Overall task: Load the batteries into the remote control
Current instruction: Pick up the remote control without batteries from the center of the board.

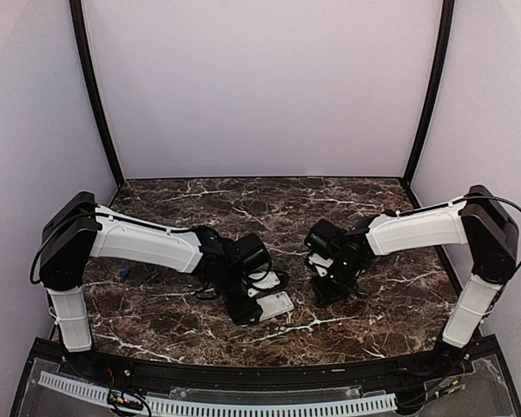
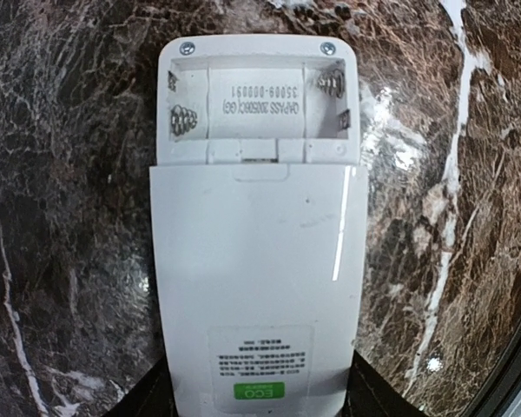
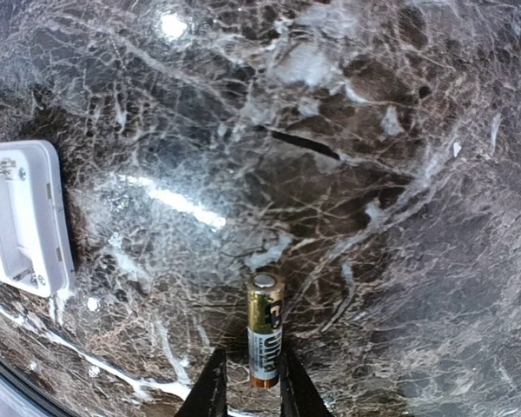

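Flat white remote control point(image 2: 259, 287), bay point(image 2: 256, 104) open; gold cylindrical battery point(image 3: 265, 330).

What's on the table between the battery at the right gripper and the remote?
Nothing. In the right wrist view, only bare marble table runs from the battery to the remote.

The floor of the battery compartment point(image 2: 256, 104) in the remote control point(image 2: 256, 261) carries two upside-down printed lines, roughly "QAPASS 200506C1 (GG)" and "35009-000091". Near its other end, a green sticker point(image 2: 259, 390) reads "ECO", upside down, under a label point(image 2: 259, 354) of illegibly fine print. The gold-and-silver battery point(image 3: 265, 330) bears large lettering, seemingly "GP ULTRA".
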